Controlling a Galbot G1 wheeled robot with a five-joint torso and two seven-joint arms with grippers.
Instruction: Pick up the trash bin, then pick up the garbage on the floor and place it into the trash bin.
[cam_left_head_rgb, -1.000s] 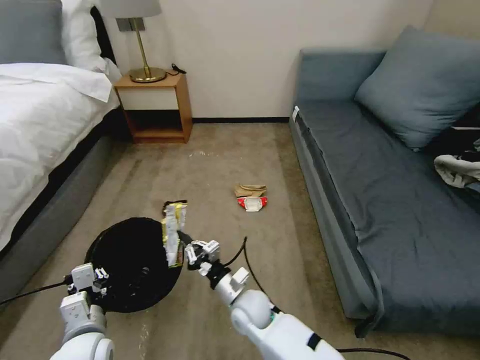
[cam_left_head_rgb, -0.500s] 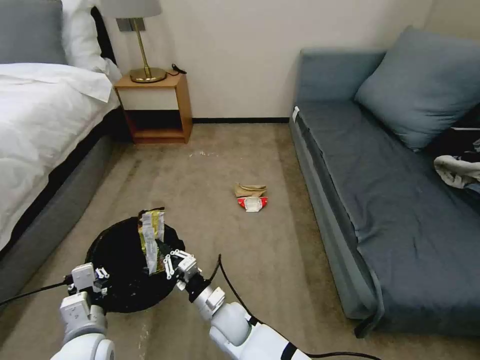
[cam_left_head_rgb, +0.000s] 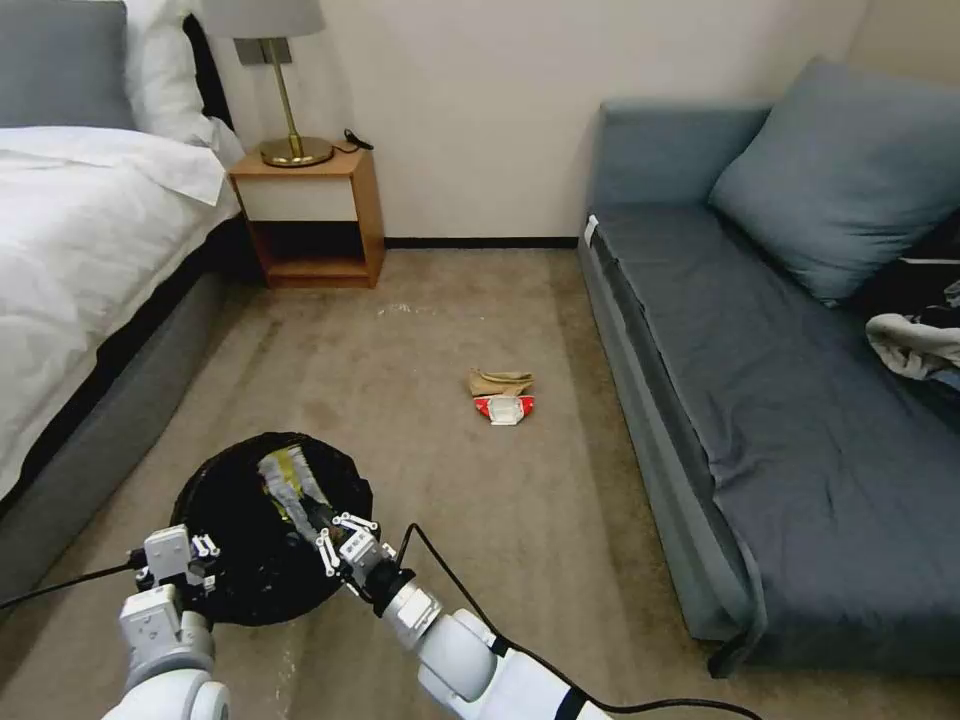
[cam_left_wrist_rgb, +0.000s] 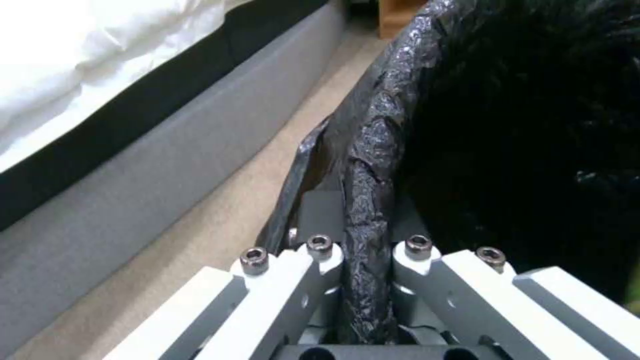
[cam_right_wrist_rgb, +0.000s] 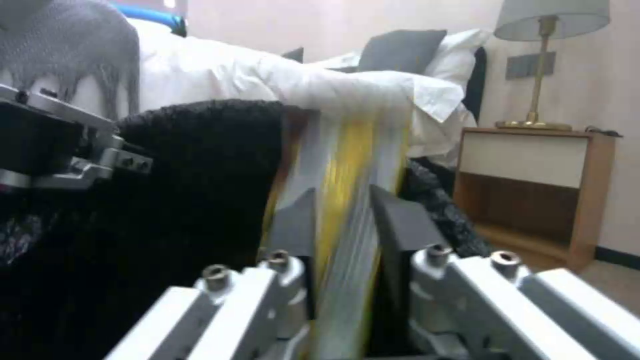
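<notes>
Wrapper reaches the bin

Our right gripper (cam_left_head_rgb: 318, 520) has swung the clamped snack wrapper (cam_left_head_rgb: 285, 478) left over the trash bin (cam_left_head_rgb: 225, 590), whose rim our left gripper (cam_left_wrist_rgb: 363, 235) pinches; release is under way.

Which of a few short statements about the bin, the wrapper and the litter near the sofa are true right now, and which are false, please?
1. The left gripper is clamped on the bag-covered rim of the trash bin. True.
2. The right gripper holds a clear plastic bottle. False: it is letting go of the gold-and-silver snack wrapper.
3. The wrapper is over the bin's opening. True.
4. The red-and-white packet lies on the sofa. False: it lies on the carpet, beside the crumpled tan paper.
5. The lamp stands on the floor by the bed. False: it stands on the wooden nightstand.
</notes>
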